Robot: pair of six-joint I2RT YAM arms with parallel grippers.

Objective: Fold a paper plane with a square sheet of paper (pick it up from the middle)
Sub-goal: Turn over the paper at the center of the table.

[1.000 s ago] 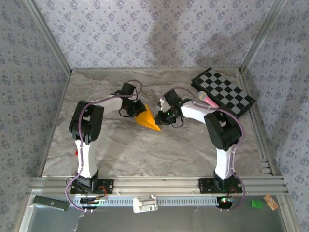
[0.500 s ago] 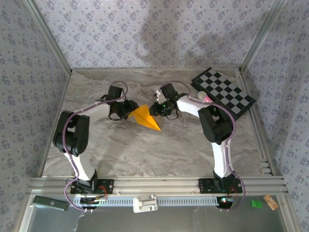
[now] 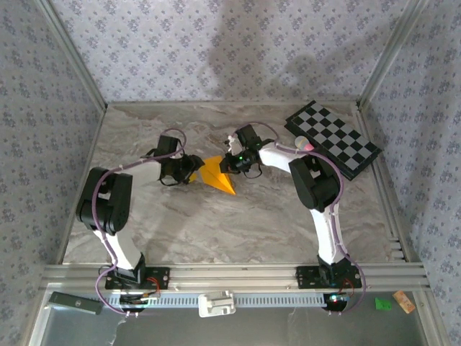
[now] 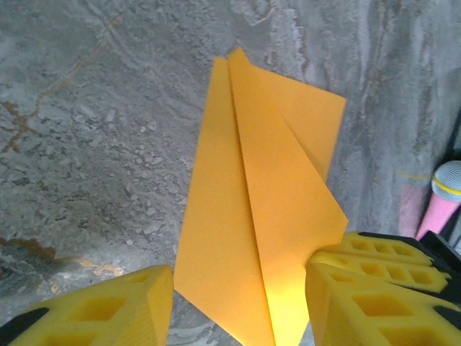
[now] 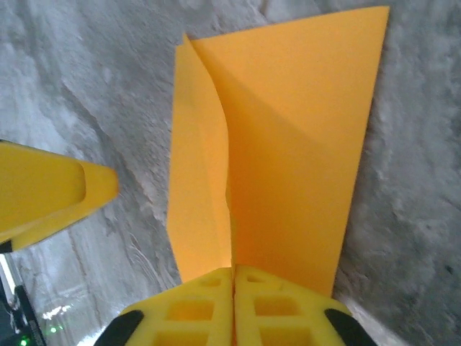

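The left fingers (image 4: 108, 306) have just sprung apart while the right fingers (image 5: 205, 306) now pinch shut on the paper plane (image 4: 245, 216) (the next crease looks like the right arm's job).

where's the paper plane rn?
Top external view: the paper plane lies on the table's far middle, between the left hand and the right hand, left of the checkered board.

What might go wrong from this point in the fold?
The right gripper is shut on the edge of the folded orange-yellow paper kite; pulling may tear it or drag it askew. The left gripper stands open astride the paper's end, so nothing pins it down and the loose flaps may spring open.
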